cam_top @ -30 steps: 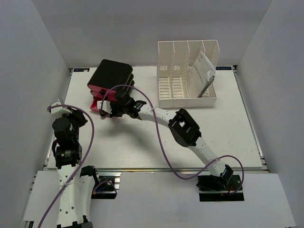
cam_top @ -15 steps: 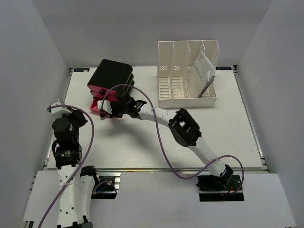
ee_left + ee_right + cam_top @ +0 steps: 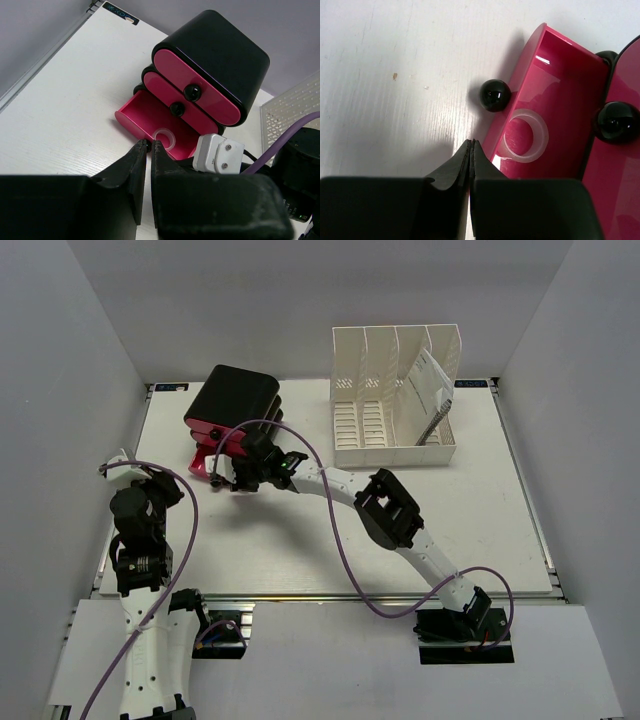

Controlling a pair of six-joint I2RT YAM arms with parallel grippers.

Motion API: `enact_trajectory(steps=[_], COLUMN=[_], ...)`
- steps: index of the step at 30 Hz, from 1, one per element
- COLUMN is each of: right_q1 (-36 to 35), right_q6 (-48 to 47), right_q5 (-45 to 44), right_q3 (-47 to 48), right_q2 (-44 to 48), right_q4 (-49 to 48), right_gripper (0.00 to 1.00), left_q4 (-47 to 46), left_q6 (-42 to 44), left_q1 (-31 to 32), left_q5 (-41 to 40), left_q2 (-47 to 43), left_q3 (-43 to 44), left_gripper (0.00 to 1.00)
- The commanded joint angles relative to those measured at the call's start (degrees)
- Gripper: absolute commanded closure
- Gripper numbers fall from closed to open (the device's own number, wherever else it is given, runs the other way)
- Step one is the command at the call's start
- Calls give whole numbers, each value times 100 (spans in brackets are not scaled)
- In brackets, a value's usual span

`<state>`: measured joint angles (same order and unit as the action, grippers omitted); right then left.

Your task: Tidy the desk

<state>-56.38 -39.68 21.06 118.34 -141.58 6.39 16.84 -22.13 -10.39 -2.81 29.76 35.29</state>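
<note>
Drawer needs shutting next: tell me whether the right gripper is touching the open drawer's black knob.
Apart. The right wrist view shows bare desk between the shut right gripper and the black knob.

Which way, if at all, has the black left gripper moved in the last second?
No. From overhead, the left gripper sits at the same spot by the left edge of the flat white desk, no nearer the white slotted file rack.

Pink drawer (image 3: 200, 460) partly hidden under right tool (image 3: 471, 144), top view.
</note>
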Motion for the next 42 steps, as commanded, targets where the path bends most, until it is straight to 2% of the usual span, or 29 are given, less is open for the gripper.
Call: enact_trajectory(steps=[1,4,14,24,35,42], right_q1=[-48,-92,-110,-66,-66,-14], right_q6=[-180,-189,-127,-233,505,795], right_q5=[240,127,-1138,-1464,-1201,457], right_q3=[66,-13,-136,-409,74,277], right_q2=[333,219,-71,7,350,464], right_q4=[108,91,-929,-1369,-1071,-201], right_gripper=[100,100,100,100,100,97], left_q4=[65,65,65,65,74,83], left_q6=[-19,-19,-19,-19,-19,-28], left_q1=[-33,-33,-33,-33,-33,-33], left_q5=[-62,-71,-79,-79,-97,-132], left_q2=[-31,-40,-49,-31,-31,-31], left_q3=[171,171,171,171,171,180], left_gripper=[79,79,78,78,78,77])
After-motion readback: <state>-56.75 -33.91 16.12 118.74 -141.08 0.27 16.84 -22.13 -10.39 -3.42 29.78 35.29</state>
